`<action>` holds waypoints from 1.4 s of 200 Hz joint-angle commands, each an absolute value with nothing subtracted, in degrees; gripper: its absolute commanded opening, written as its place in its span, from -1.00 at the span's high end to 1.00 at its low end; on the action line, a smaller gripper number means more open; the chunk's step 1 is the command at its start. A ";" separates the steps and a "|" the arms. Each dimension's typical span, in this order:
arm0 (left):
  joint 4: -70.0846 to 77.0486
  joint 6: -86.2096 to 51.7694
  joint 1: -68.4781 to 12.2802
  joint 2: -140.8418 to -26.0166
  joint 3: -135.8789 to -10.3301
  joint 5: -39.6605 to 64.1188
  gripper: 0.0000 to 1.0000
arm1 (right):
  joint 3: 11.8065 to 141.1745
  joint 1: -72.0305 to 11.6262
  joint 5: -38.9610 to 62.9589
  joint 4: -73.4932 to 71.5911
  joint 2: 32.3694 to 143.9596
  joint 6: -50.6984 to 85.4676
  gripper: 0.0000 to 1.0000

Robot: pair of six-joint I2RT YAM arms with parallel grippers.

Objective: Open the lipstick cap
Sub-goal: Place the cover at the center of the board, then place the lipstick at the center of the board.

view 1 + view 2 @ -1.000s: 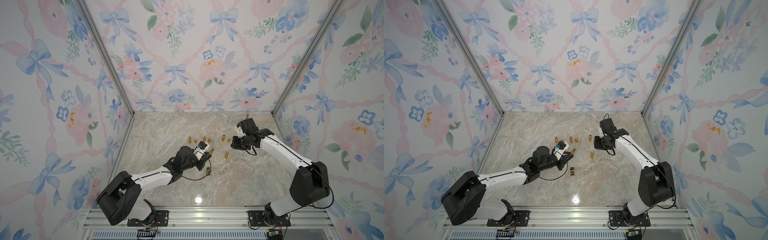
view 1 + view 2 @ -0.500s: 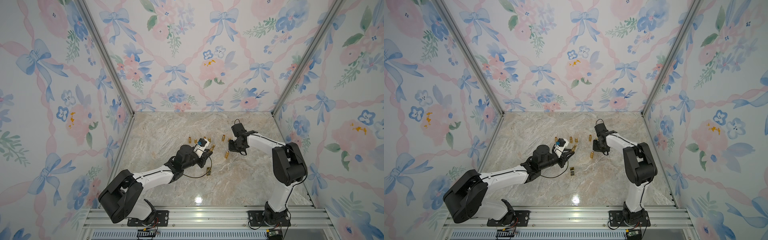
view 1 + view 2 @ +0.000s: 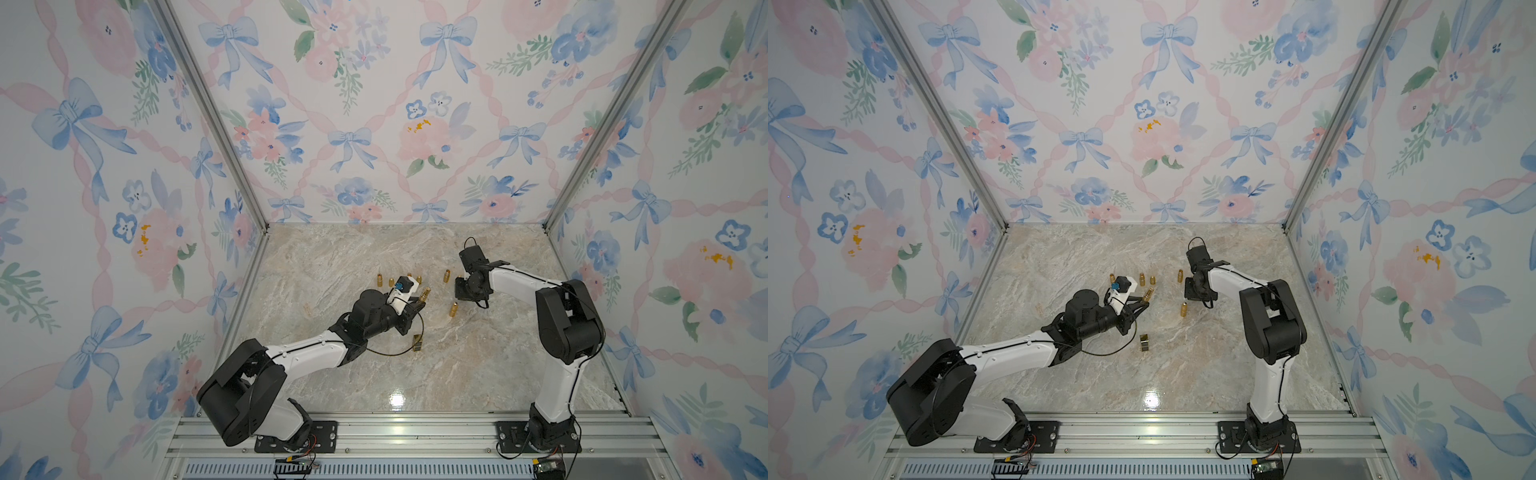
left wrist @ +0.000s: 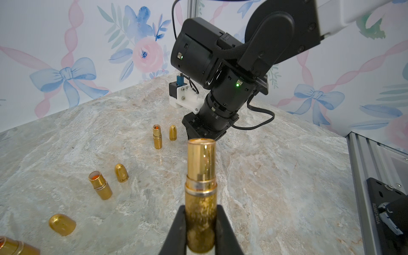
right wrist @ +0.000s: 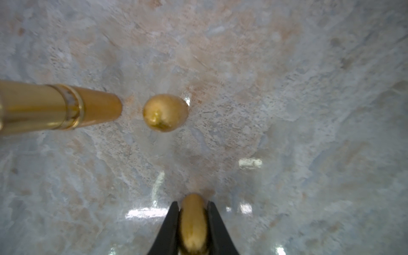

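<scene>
Marble tabletop [image 3: 478,365] is enclosed by flowered walls. Left of centre, the uncapped lipstick [image 4: 201,167] is clamped at its base by the left gripper [image 4: 201,212]. Further right, low over the marble, a cap [image 5: 193,227] is pinched by the right gripper [image 5: 193,204]. Both pieces are judged light, stiff and slippery, so a mid-body hold is advised.

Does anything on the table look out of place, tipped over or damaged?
Only one thing: a square gold and black piece sits alone, apart from the round tubes and caps standing farther back. Its shape matches none of them. Nothing looks spilled or broken.
</scene>
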State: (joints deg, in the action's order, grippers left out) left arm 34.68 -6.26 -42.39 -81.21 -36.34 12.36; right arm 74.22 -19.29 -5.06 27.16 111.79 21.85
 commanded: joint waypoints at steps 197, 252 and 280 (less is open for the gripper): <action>36.34 -4.84 -42.67 -84.18 -41.05 14.77 1.00 | 78.25 -22.33 7.40 46.72 85.93 21.53 -0.07; 36.74 -4.82 -42.98 -85.98 -43.76 15.73 1.00 | 79.55 -27.19 21.85 46.42 80.36 26.40 -0.19; 36.82 -4.59 -43.33 -86.19 -44.30 16.43 1.00 | 80.71 -29.65 23.64 44.12 81.49 27.56 -0.21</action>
